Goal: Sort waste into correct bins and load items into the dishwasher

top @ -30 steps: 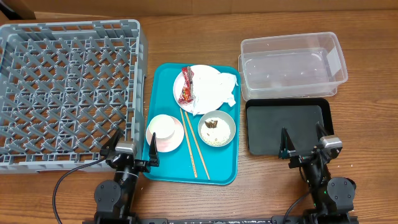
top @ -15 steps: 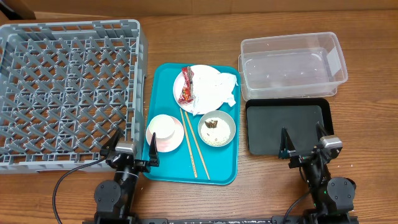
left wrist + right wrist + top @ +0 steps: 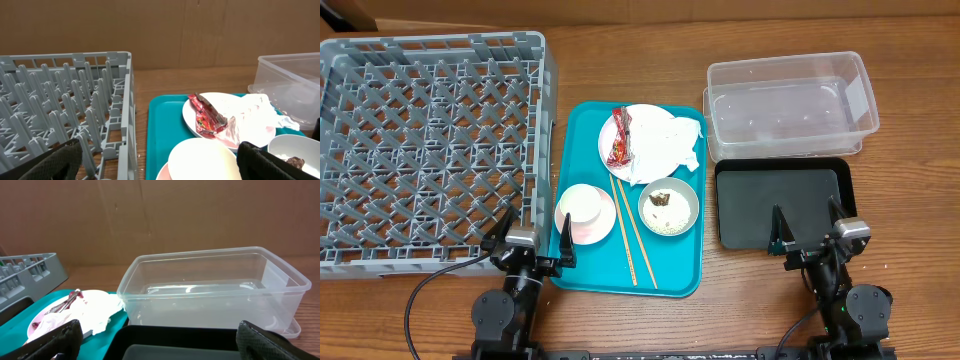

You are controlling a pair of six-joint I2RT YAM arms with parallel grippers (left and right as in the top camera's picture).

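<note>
We see the left end effector (image 3: pixel 533 240) and right end effector (image 3: pixel 808 233) wide open, empty; the red snack wrapper (image 3: pixel 620 138) lies upper-centre, well above both.

A flat teal serving tray (image 3: pixel 672 272) lies on the wooden desk (image 3: pixel 620 55), about midway between the left and right edges. Its long sides run from the near edge toward the far one, and its short end sits close to the near edge. Brown cardboard (image 3: pixel 165 27) stands like a wall along the far edge. Another cardboard piece (image 3: pixel 345 12) shows at the far left corner.
</note>
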